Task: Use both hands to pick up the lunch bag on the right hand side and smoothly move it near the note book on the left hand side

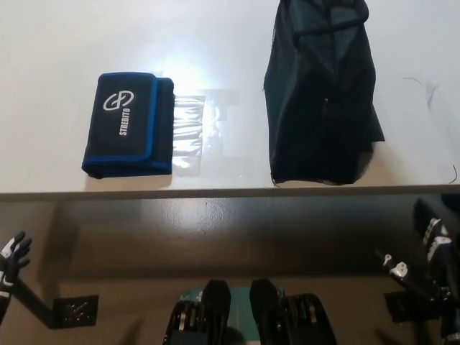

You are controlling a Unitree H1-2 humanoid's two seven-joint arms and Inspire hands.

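A black lunch bag (321, 93) stands on the white table (215, 43) at the right, its strap at the far end. On the left lies a black notebook-like case with a blue border and white logo (129, 123). My white left hand (13, 260) hangs low at the picture's lower left, below the table's front edge, fingers spread and holding nothing. My black right hand (431, 251) sits at the lower right, also below the table edge and apart from the bag; its fingers are not clear.
A clear plastic sheet (189, 131) lies just right of the blue-edged case, under a bright glare. The table's front edge (230, 191) runs across the picture. A thin wire (431, 90) lies at the far right of the table.
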